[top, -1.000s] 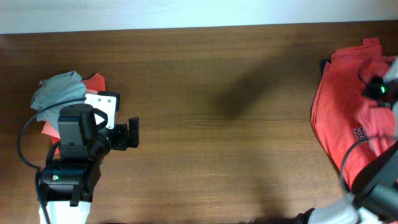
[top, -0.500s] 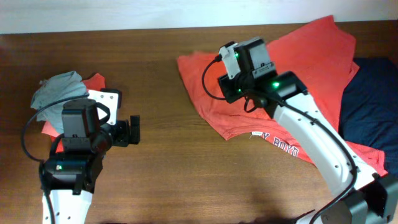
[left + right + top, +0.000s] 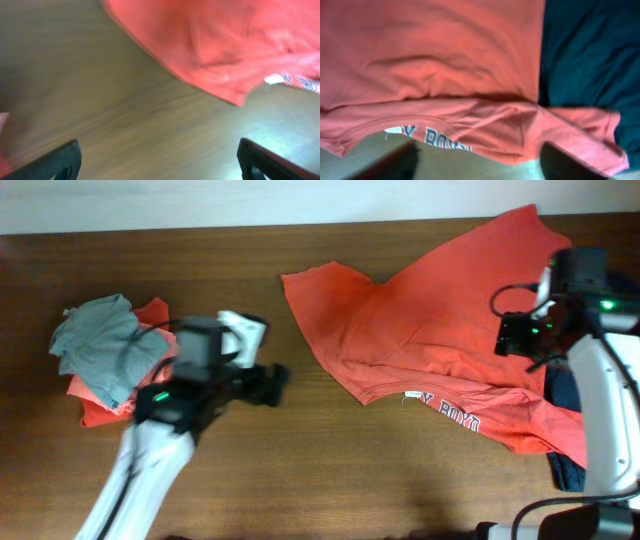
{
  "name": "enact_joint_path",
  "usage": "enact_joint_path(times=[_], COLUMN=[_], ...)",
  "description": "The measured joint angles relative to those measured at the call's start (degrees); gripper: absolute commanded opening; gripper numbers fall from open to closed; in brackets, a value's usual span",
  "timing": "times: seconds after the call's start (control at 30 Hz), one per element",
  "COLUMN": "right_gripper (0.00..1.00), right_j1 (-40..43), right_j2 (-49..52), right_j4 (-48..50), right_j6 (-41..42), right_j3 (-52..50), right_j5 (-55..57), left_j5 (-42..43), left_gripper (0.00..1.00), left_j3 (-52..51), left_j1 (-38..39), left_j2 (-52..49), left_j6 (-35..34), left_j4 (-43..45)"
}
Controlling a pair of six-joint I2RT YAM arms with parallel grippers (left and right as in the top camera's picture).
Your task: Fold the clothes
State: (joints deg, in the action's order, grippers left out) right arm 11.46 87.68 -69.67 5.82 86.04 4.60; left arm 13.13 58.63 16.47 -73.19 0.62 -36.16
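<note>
The clothes lie in two places. A large orange-red T-shirt (image 3: pixel 430 310) is spread, rumpled, over the table's middle and right, with grey-white lettering (image 3: pixel 446 409) near its lower hem. My right gripper (image 3: pixel 515 337) hovers over the shirt's right part; it is open and holds nothing. In the right wrist view (image 3: pixel 480 165) its fingers straddle the shirt's hem (image 3: pixel 445 75) beside a dark navy garment (image 3: pixel 590 55). My left gripper (image 3: pixel 272 383) is open over bare wood, just left of the shirt. Seen from the left wrist (image 3: pixel 160 160), the shirt's edge (image 3: pixel 225 45) lies ahead.
A grey garment (image 3: pixel 100 340) lies on a coral one (image 3: pixel 100 408) at the table's left. The dark navy garment (image 3: pixel 562 470) pokes out under the shirt at the right edge. The wooden table (image 3: pixel 350 470) shows along the front.
The right gripper has opened, let go of the orange-red T-shirt and drawn back to the right. The left arm has swung right toward the shirt.
</note>
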Motion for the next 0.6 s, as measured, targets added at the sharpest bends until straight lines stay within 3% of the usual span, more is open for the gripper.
enact_joint_path(times=[0.2, 0.37, 0.5, 0.53, 0.57, 0.6], right_gripper=[0.93, 0.94, 0.94, 0.94, 0.94, 0.94], right_j1=[6.9, 7.1, 7.1, 7.1, 7.1, 7.1], right_j2=[0.0, 0.0, 0.0, 0.0, 0.0, 0.0], right_j4=[-1.8, -2.1, -2.1, -2.1, -2.1, -2.0], right_j6=[0.2, 0.2, 0.2, 0.2, 0.2, 0.2], right_j3=[0.0, 0.0, 0.0, 0.0, 0.0, 0.0], right_j5=[-6.4, -8.0, -8.6, -8.6, -8.7, -8.7], left_j5=[5.0, 6.5, 7.4, 7.3, 7.5, 7.6], left_gripper=[0.99, 0.99, 0.99, 0.96, 0.81, 0.53], left_j3=[0.2, 0.2, 1.0, 1.2, 1.3, 1.5], left_j1=[10.0, 12.6, 13.2, 13.3, 13.4, 13.7], left_j2=[-19.9, -32.5, -36.2, -36.8, -37.2, -38.1], left_j6=[-9.1, -18.4, -22.1, -22.8, -23.1, -24.0], left_j4=[15.3, 24.0, 31.4, 33.0, 34.2, 36.3])
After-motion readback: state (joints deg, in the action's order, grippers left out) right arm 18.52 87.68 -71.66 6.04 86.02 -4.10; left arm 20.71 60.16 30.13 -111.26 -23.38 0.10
